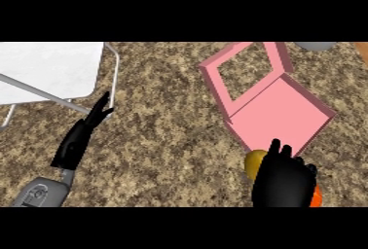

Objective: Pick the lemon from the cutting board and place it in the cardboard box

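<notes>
The yellow lemon [254, 162] shows just off the near corner of the pink box [280, 114]. My right hand [285, 181] covers part of it from the right, with the fingers pointing away. The box lies at the right of the counter: a flat pink panel near me and an open pink frame [215, 80] beyond it. An orange edge, likely the cutting board [317, 195], peeks out behind my right hand at the lower right. At the left, my left hand [81, 137] rests open with its fingers pointing away, far from the lemon.
A white tray-like surface [46, 68] with a grey bar across it fills the upper left corner. A grey object [315, 45] and a brown edge [361, 48] sit at the top right. Speckled brown counter [165, 126] lies between my hands.
</notes>
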